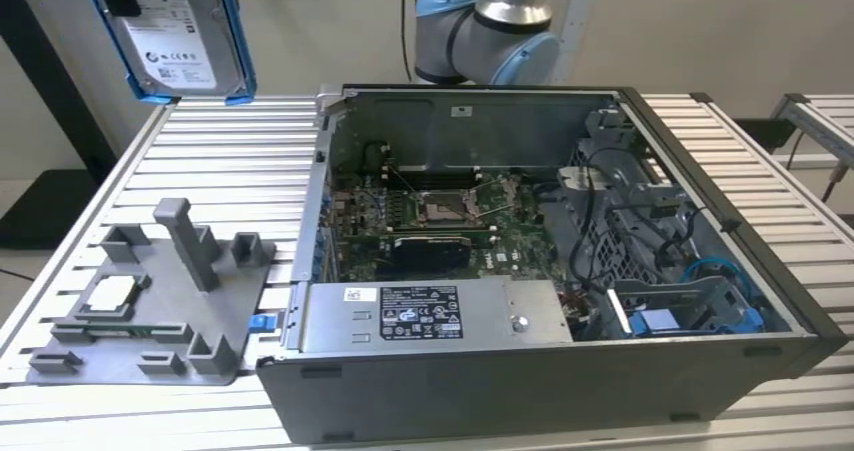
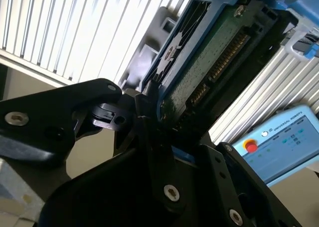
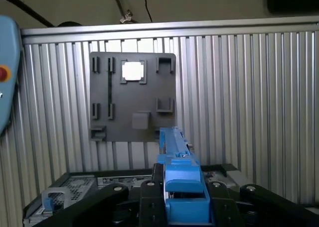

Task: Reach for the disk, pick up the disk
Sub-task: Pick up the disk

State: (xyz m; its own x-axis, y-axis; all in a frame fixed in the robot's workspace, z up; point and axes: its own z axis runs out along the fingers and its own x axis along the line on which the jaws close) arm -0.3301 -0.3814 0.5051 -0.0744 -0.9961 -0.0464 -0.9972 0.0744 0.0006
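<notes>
Soft, even light is falling on the counter [image 1: 227, 151] in the exterior view, and the inside of the computer case [image 1: 467, 121] is looking darker. In the second wrist view the counter's ribs are glaring white.

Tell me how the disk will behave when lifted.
The disk looks like a metal-cased slab, so probably stiff and dense for its size. The gripper clamps it at one end, so it may tilt. Its exposed circuit board is likely fragile.

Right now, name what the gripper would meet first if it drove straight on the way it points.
The gripper, jaws shut on the disk, points down at the table. Past the disk's tip lies the edge of the grey fixture plate, so that probably comes first; depth is unclear.
</notes>
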